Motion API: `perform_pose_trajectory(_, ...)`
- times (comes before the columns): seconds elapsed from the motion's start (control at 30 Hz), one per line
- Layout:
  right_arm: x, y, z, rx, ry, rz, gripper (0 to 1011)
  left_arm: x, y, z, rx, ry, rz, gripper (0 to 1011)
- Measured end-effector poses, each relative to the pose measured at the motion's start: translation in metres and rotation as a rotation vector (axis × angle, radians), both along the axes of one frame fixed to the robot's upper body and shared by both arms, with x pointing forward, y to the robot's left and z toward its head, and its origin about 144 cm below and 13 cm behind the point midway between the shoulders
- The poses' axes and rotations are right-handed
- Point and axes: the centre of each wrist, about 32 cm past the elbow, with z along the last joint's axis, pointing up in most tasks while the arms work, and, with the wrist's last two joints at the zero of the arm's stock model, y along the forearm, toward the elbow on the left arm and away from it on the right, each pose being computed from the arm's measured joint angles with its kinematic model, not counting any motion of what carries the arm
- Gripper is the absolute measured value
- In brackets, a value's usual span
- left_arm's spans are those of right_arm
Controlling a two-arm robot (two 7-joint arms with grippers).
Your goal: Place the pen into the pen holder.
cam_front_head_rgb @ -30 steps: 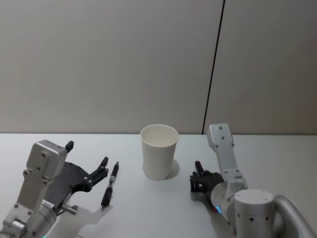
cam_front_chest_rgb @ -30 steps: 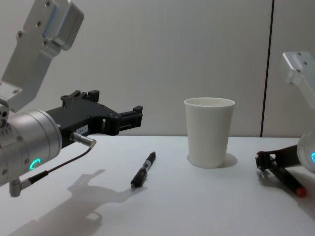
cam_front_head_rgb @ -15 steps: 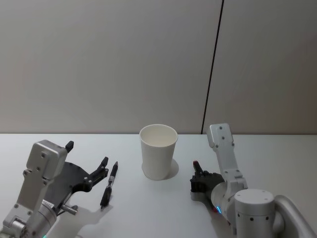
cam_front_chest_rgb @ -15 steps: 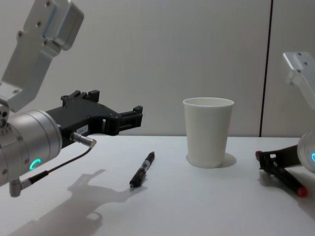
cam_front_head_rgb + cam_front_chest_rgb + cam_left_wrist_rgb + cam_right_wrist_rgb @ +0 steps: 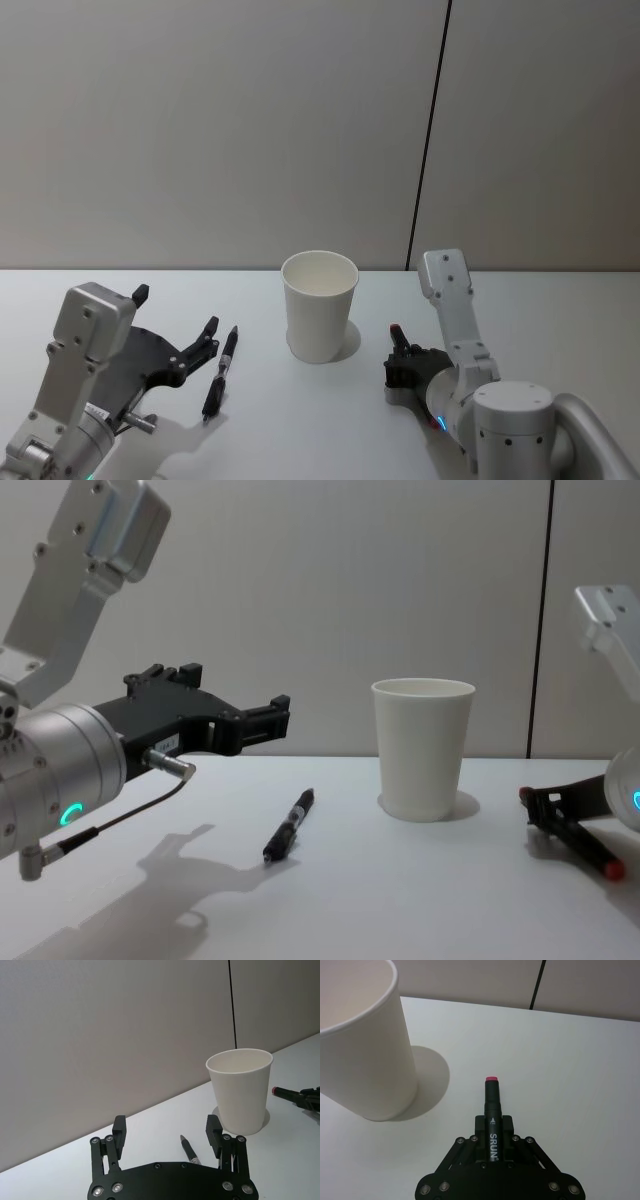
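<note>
The pen holder (image 5: pixel 320 322), a plain white paper cup, stands upright mid-table, also in the chest view as the cup (image 5: pixel 422 750). A black pen (image 5: pixel 221 372) lies flat on the table to its left. My left gripper (image 5: pixel 166 1132) hovers open just left of that pen (image 5: pixel 187 1149), its fingers apart and not touching it. To the right of the cup, my right gripper (image 5: pixel 491 1127) sits low near the table, shut on a second black pen with a red end (image 5: pixel 491 1097). That red end points past the cup (image 5: pixel 362 1055), a short gap away.
The white table (image 5: pixel 300 430) runs back to a grey wall with a dark vertical seam (image 5: pixel 428 150). The left arm's shadow (image 5: pixel 190 865) falls on the table in front of the lying pen. There is open table between the cup and each gripper.
The cup and the lying pen sit where they were one second ago. Both arms hold almost still, and the right gripper keeps its grip on the red-ended pen.
</note>
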Motion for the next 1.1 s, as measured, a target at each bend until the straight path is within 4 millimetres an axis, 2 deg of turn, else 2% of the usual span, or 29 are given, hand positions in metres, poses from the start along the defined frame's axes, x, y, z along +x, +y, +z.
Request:
perform_pose_trajectory(0.43,0.001,0.002,0.001,0.002,-0.012,0.002,186,0.0,0.0,0.0,0.0,0.0,0.0,1003)
perform_pose_trajectory(1.1,0.008,0.011,0.015,0.045,-0.239,-0.016,186,0.0,0.0,0.0,0.0,0.0,0.0,1003)
